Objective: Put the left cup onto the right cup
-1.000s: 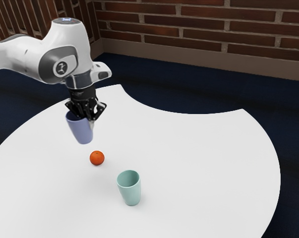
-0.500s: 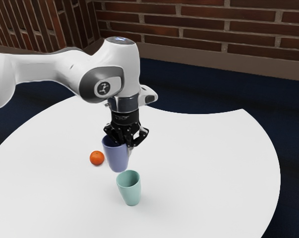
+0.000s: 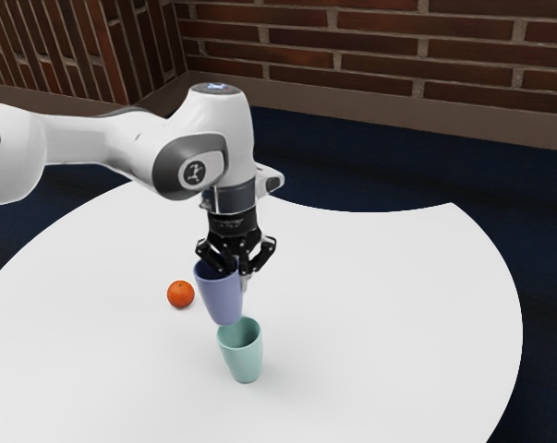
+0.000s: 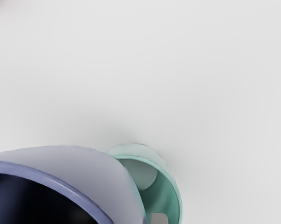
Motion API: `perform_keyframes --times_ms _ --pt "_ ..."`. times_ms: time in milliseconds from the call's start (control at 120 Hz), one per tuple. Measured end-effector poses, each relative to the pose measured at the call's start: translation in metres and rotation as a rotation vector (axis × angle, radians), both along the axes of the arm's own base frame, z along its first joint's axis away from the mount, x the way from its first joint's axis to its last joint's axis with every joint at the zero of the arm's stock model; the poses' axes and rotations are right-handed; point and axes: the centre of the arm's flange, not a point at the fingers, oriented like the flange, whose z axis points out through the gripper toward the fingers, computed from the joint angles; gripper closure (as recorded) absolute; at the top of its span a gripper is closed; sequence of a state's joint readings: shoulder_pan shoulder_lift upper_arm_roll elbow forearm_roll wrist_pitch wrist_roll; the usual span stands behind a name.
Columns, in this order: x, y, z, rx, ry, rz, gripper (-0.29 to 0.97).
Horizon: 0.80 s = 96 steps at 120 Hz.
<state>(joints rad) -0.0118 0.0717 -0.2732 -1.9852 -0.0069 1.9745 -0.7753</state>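
Observation:
My gripper (image 3: 232, 269) is shut on the rim of a lavender-blue cup (image 3: 220, 296), which hangs slightly tilted in the air. Its base is just above the open mouth of the teal cup (image 3: 240, 349), which stands upright on the white table (image 3: 380, 305). In the wrist view the held lavender-blue cup (image 4: 75, 177) is large and close under my hand, and the teal cup (image 4: 154, 186) sits right beside and partly behind it, its inside showing.
A small orange ball (image 3: 180, 293) lies on the table just to the exterior view's left of the held cup. The round table has a curved cut-out at its far edge; a brick wall stands behind.
My arm carried the lavender-blue cup from the exterior view's left, past the orange ball, toward the right and down; it now hangs just over the teal cup.

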Motion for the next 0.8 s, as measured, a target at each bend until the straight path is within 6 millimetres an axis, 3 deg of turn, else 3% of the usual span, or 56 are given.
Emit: perform_keyframes --times_ms 183,742,800 --pt "-0.002 -0.014 -0.005 -0.021 -0.006 0.016 0.78" --pt "-0.007 -0.016 -0.028 -0.045 0.018 0.081 0.78" --pt "-0.006 -0.017 -0.028 -0.050 0.017 0.083 0.65"
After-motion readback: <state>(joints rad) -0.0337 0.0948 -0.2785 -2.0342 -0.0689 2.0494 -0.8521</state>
